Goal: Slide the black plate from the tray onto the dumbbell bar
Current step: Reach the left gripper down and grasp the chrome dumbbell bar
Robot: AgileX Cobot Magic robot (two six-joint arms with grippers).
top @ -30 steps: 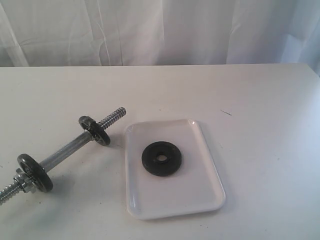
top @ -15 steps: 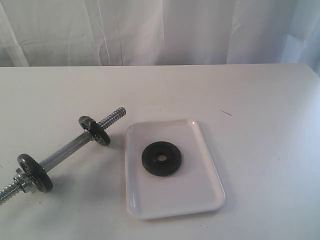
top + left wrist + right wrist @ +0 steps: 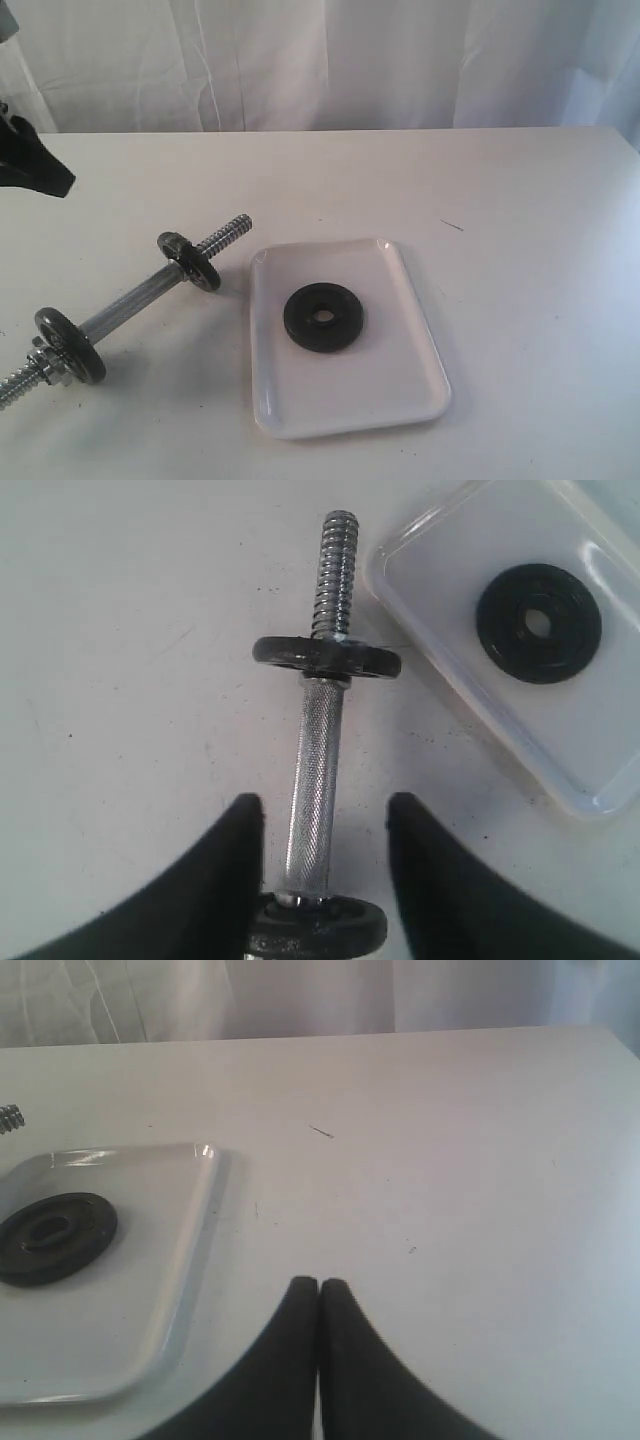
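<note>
— At the left edge of the desk (image 3: 520,200), what lies there?
— The dumbbell bar (image 3: 130,300). It lies slantwise, one threaded end at the near left corner and the other pointing toward the tray. Two dark discs (image 3: 200,265) sit on it, with a nut (image 3: 45,370) outside the nearer one.
— And the left gripper (image 3: 325,800)?
— Its fingers (image 3: 225,880) are partly open and it holds nothing. In the wrist view the bar's rough middle shows between them.
— Further right?
— The white tray (image 3: 400,400) sits just beside the bar's far end, near the front edge. The black plate (image 3: 322,317) lies flat in the tray, slightly toward its far left part, with its hole up.
— The right gripper (image 3: 319,1285)?
— Its fingers are pressed together with nothing between them. It is over bare desk to the right of the tray.
</note>
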